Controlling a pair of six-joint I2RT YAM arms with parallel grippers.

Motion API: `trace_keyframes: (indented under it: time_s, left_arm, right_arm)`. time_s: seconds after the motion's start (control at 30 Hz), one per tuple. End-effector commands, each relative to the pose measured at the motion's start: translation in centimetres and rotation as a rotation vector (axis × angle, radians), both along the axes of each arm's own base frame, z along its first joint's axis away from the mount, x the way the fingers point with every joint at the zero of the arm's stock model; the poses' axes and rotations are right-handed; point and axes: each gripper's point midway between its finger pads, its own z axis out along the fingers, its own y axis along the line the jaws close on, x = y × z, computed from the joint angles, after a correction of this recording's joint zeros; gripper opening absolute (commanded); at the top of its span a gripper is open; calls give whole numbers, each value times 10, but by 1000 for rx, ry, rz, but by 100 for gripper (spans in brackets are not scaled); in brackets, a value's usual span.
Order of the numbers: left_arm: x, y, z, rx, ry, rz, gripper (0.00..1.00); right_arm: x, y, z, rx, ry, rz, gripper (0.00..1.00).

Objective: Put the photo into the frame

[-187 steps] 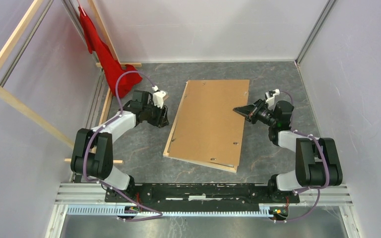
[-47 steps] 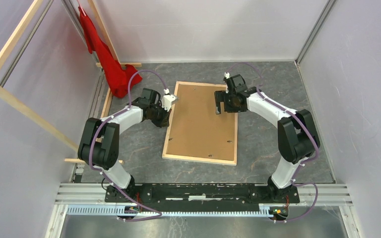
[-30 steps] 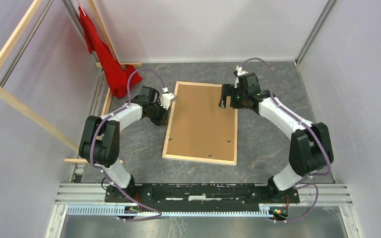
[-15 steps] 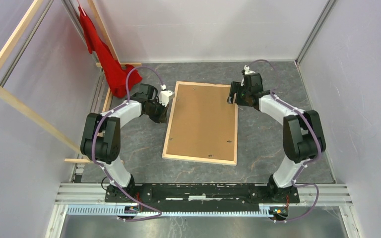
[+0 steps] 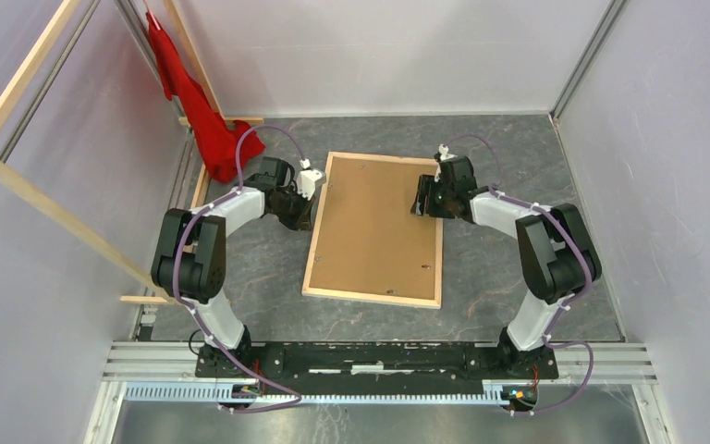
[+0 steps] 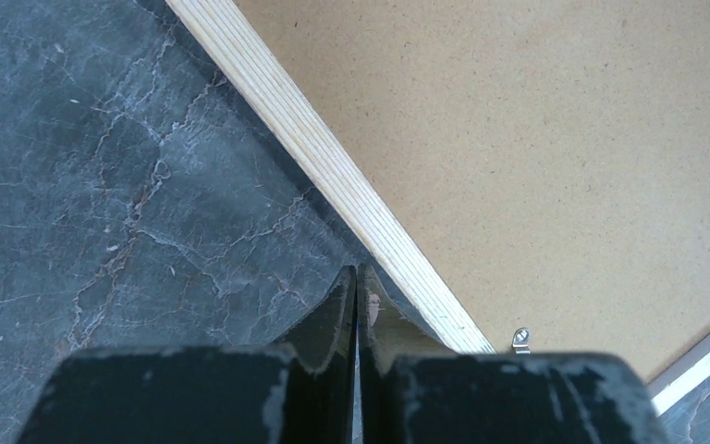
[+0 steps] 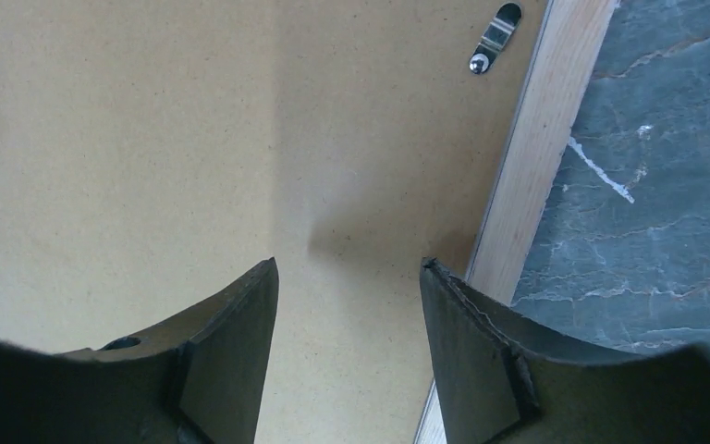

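Observation:
The frame (image 5: 319, 224) lies flat with its pale wood side up, and the brown backing board (image 5: 374, 227) fills it. The photo is hidden. My left gripper (image 5: 307, 211) is shut with nothing in it, its tips on the table just outside the left rail (image 6: 305, 139). My right gripper (image 5: 421, 202) hovers open over the board (image 7: 148, 139), just inside the right rail (image 7: 545, 139). Nothing lies between its fingers (image 7: 240, 314). A metal turn clip (image 7: 495, 37) sits beyond them.
A red cloth (image 5: 199, 111) hangs at the back left. Long pale wooden beams (image 5: 46, 208) lean along the left wall. Another small clip (image 6: 520, 339) shows on the board near the left gripper. White walls close in the grey marbled table (image 5: 518, 157).
My right gripper has slid from the frame's far right corner back towards me over the board, and its jaws have widened. The left gripper has closed by the left rail.

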Motion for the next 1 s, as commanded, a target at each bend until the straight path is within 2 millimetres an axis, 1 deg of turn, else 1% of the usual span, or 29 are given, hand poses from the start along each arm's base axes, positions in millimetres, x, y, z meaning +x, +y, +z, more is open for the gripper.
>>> trace_keyframes:
  time_s: [0.0, 0.1, 0.17, 0.23, 0.33, 0.4, 0.47, 0.5, 0.57, 0.63, 0.7, 0.77, 0.83, 0.87, 0.9, 0.93, 0.97]
  left_arm:
    - [2, -7, 0, -34, -9, -11, 7]
    - [2, -7, 0, -34, -8, -11, 7]
    - [1, -7, 0, -34, -7, -13, 7]
    - [1, -6, 0, -33, -12, -13, 7]
    - [-1, -6, 0, -32, -9, -14, 7]
    - [-2, -6, -2, -34, 1, -11, 7]
    - [-4, -9, -3, -51, 12, -14, 7]
    - [-6, -10, -3, -59, 19, -15, 7]
    - [-8, -12, -4, -70, 28, -19, 7]
    - [-10, -14, -5, -82, 33, -28, 7]
    - [-13, -16, -5, -97, 41, -36, 7]
    - [-18, -19, -6, -115, 60, -40, 6]
    - [-24, -20, -8, -126, 72, -48, 6]
    - [-27, -20, -9, -127, 77, -52, 5]
    - [-29, -20, -10, -126, 79, -54, 5]
    - [-32, -19, -10, -125, 81, -60, 5]
    - [-35, -19, -10, -127, 84, -66, 4]
  right_arm:
    - [-18, 10, 0, 33, 12, 22, 64]
    - [-18, 10, 5, 30, -1, 19, 64]
    - [-10, 7, 17, 9, -32, 15, 65]
    - [-1, 8, 37, 6, -75, 16, 66]
    - [7, 14, 64, 18, -135, 29, 66]
    - [9, 21, 80, 18, -181, 52, 71]
    - [8, 24, 91, 21, -218, 69, 76]
    - [8, 23, 95, 24, -235, 71, 79]
    - [6, 15, 102, 16, -272, 48, 84]
    - [4, 7, 103, 68, -292, 28, 77]
    - [2, 12, 107, 133, -326, 41, 65]
    - [2, 18, 107, 151, -338, 63, 53]
    - [1, 19, 101, 152, -319, 63, 40]
    - [1, 18, 98, 145, -309, 60, 36]
    - [-1, 17, 95, 140, -301, 62, 36]
    - [-4, 17, 93, 144, -296, 69, 41]
    - [-10, 22, 93, 165, -302, 89, 49]
